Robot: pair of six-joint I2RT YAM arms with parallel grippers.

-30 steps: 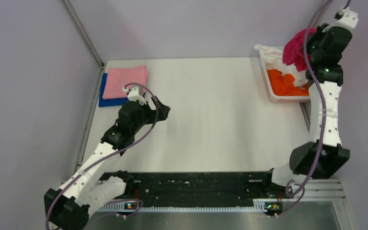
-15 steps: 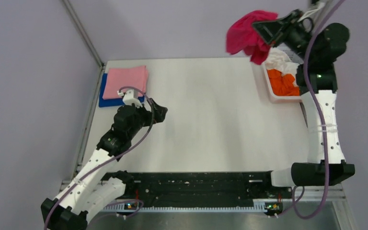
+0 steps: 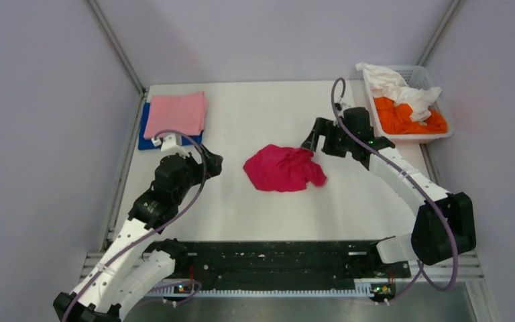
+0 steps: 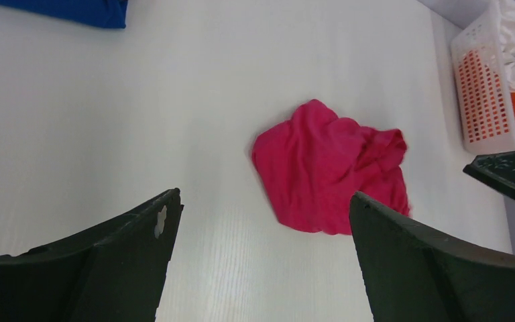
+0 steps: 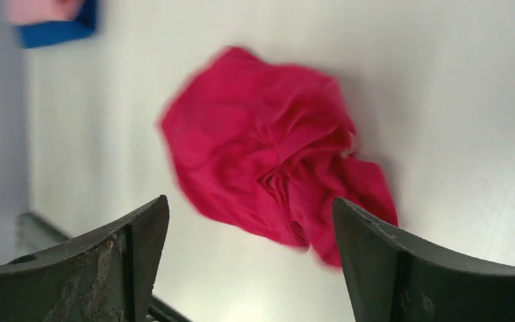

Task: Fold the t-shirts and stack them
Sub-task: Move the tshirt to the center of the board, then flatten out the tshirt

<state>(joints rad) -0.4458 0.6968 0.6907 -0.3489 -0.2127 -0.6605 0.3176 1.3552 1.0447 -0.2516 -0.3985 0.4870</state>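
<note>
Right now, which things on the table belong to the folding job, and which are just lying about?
Job: magenta shirt, pink shirt, blue shirt under it, orange shirt, white shirt.
Just there: white basket holding the last two.

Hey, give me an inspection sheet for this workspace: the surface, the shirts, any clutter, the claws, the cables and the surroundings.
Surface: white table, no stains seen.
Job's things: magenta shirt crumpled mid-table, unfolded; pink shirt folded on top of blue shirt at the far left corner; orange shirt and white shirt bunched in the basket.
Clutter: nothing seen beyond the basket at far right.
Claws: left claw open, empty, over bare table; right claw open, empty, by the magenta shirt.
Cables: purple cables loop along both arms; no snag seen.
Surroundings: pale walls, metal frame posts, black rail at the near edge.
</note>
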